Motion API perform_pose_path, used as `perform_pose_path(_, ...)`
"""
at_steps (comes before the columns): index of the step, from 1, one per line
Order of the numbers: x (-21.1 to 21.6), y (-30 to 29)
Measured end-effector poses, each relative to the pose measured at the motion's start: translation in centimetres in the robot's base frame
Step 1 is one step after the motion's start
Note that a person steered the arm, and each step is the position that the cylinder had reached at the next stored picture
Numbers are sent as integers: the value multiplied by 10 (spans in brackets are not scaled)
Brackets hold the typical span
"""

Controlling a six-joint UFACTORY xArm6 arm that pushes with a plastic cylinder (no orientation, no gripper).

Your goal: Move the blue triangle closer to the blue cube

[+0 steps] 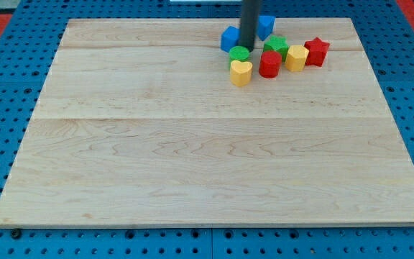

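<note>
- Pale wooden surface (192, 158) fills the camera view, lying on a blue pegboard (6, 65) that shows along every edge, with a bit of red at the view's top corners.
- All the blocks crowd together near the view's top, a little right of centre; the rest of the wood carries nothing.
- My tip (248, 46) comes straight down as a dark rod from the view's top and lands right in the cluster.
- No fingers on this arm, just the rod, so nothing is held; the tip only stands among the blocks.
- Just left of the tip sits one blue block (229, 39), touching or nearly touching the rod.
- Just right of the rod, and a bit higher in the view, sits the other blue block (266, 26), partly hidden behind it. Which is the triangle and which the cube, I cannot tell.
- So the tip stands between the two blue pieces, which are close together.
- Directly below the tip is a green block (239, 53), and below that a yellow heart (241, 73), the two touching.
- To the right comes a second green block (276, 47), with a red block (269, 65) just below it.
- Further right, a yellow block (296, 57) and then a red star-like block (316, 51), side by side.
</note>
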State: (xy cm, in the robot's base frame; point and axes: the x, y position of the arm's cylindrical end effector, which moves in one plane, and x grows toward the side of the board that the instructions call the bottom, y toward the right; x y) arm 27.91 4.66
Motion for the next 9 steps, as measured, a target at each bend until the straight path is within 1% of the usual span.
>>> perform_pose_path(1,-14,1)
perform_pose_path(2,-9,42)
perform_pose_path(3,-10,54)
perform_pose_path(5,-17,59)
perform_pose_path(6,-34,106)
perform_pose_path(7,-67,129)
perform_pose_path(8,-85,70)
perform_pose_path(9,-72,-3)
